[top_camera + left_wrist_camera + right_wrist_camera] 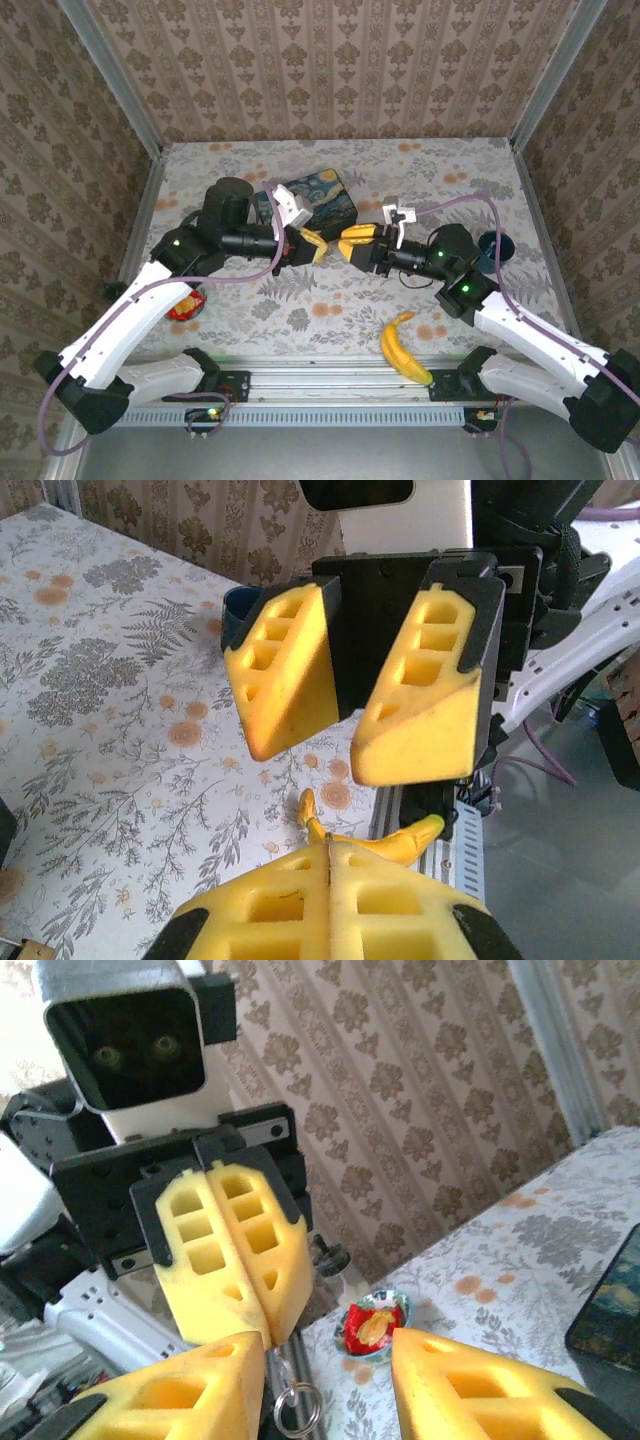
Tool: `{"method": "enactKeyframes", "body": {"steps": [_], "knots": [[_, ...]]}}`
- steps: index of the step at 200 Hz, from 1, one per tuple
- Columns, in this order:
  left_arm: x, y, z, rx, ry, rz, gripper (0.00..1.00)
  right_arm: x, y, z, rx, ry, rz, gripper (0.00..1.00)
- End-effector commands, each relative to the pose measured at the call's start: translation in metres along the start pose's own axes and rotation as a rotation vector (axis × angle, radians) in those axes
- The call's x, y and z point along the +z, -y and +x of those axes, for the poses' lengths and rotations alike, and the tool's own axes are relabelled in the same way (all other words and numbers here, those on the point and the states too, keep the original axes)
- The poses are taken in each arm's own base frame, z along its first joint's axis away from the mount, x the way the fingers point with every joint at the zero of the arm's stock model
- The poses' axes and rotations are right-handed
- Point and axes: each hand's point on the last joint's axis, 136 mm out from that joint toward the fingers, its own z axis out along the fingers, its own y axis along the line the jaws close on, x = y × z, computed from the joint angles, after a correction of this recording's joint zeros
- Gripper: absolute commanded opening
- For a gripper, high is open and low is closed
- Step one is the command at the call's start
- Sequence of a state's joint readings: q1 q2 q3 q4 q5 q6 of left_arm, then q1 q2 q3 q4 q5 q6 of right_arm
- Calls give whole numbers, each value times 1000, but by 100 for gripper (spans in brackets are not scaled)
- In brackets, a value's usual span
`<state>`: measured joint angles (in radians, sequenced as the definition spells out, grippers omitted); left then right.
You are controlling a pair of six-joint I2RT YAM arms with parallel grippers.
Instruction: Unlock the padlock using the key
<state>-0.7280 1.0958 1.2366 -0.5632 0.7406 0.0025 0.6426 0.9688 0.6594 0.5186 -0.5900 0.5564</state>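
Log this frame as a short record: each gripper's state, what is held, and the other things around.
left gripper: shut, with a ringed metal piece hanging from its tips; key or padlock, cannot tell
right gripper: open, empty, tips facing the left gripper
box: lying behind both grippers
banana: near edge, by the right arm's base

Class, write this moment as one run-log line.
left hand: shut on ringed metal piece | right hand: open, facing it
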Motion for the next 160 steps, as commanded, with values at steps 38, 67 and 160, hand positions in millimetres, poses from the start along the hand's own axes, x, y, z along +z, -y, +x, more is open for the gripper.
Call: {"method": "enactKeyframes", "body": {"steps": [38,67,160], "knots": [[-5,12,-5,40,2,36,0,13,-26,-2,-57,-43,-114,35],[-5,11,-4,45,5,27,0,18,-27,0,-54,-57,-129,29],[-9,8,-6,43,28,11,0,23,-22,12,-35,-108,-124,29]]}}
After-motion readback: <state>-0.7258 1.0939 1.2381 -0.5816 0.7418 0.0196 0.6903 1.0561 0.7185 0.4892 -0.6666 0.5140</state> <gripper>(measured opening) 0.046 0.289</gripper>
